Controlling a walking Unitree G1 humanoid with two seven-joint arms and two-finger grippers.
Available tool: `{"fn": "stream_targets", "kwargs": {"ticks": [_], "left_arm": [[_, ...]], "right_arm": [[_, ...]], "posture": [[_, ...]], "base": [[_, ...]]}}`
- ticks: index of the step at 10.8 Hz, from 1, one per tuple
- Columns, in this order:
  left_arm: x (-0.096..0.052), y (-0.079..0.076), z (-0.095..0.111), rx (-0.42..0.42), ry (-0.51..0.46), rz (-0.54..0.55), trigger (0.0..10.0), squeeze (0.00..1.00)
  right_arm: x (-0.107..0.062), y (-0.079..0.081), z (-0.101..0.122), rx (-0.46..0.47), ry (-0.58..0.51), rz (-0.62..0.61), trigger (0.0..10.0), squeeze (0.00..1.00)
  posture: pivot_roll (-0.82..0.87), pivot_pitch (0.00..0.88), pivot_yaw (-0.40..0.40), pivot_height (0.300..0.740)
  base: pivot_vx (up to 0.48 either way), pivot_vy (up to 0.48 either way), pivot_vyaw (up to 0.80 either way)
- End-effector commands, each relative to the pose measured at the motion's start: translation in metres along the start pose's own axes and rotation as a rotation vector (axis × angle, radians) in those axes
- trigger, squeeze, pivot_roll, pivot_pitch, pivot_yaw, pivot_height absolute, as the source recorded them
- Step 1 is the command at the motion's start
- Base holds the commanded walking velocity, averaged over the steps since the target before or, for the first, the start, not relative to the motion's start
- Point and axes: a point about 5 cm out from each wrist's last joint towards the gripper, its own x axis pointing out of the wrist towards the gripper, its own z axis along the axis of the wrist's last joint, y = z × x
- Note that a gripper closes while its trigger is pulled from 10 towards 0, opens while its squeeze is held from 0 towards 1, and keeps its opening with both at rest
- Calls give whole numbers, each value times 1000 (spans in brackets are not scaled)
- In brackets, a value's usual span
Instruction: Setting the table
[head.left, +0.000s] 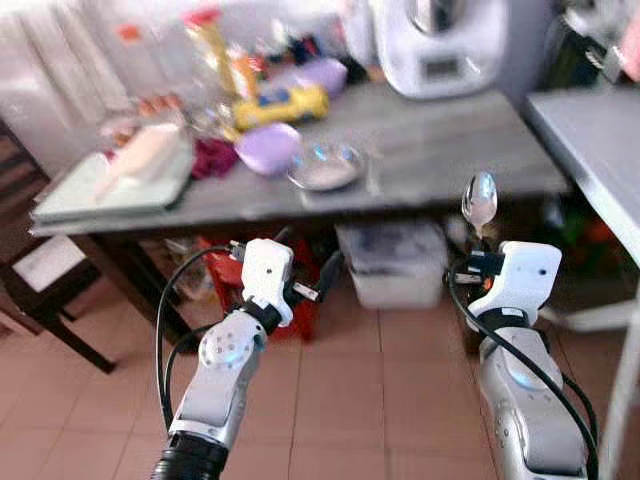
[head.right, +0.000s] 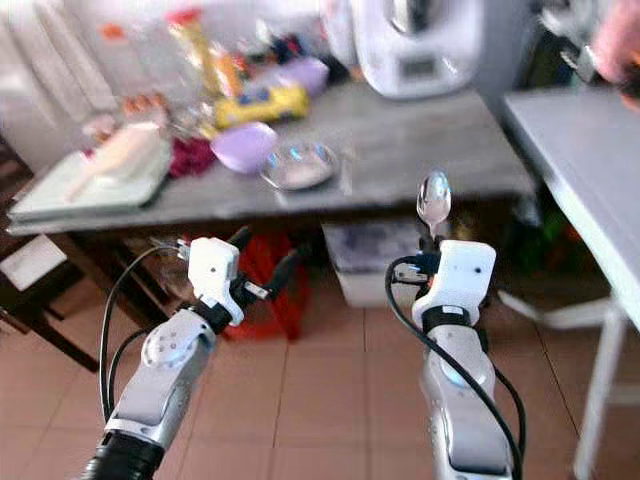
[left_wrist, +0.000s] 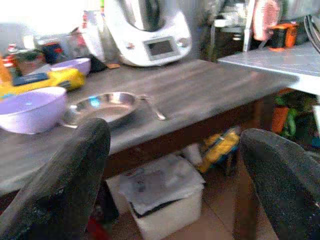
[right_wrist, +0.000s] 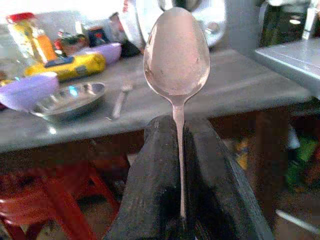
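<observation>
Spoon held upright before the grey table.

The table carries a steel dish near its front edge, a purple bowl just beside it. The wrist views add a fork lying just beside the dish. The right gripper is clamped on the spoon, bowl end up. The left gripper hangs with fingers apart, holding nothing.
</observation>
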Motion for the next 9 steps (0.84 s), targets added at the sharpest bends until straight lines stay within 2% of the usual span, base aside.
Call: {"fn": "stream_targets", "kwargs": {"ticks": [1, 5, 9], "left_arm": [[-6, 10, -2, 9, 18, 30, 10000, 0], [-7, 8, -3, 3, 20, 20, 10000, 0], [-17, 11, -8, 12, 48, -9, 10000, 0]], "right_arm": [[1, 12, 6, 20, -26, 38, 10000, 0], [2, 10, 7, 12, -26, 27, 10000, 0], [2, 7, 6, 6, -24, 22, 10000, 0]], "posture": [[-153, 43, 155, 740], [-157, 45, 154, 740], [-158, 43, 151, 740]], "base": [[480, 0, 0], [480, 0, 0], [480, 0, 0]]}}
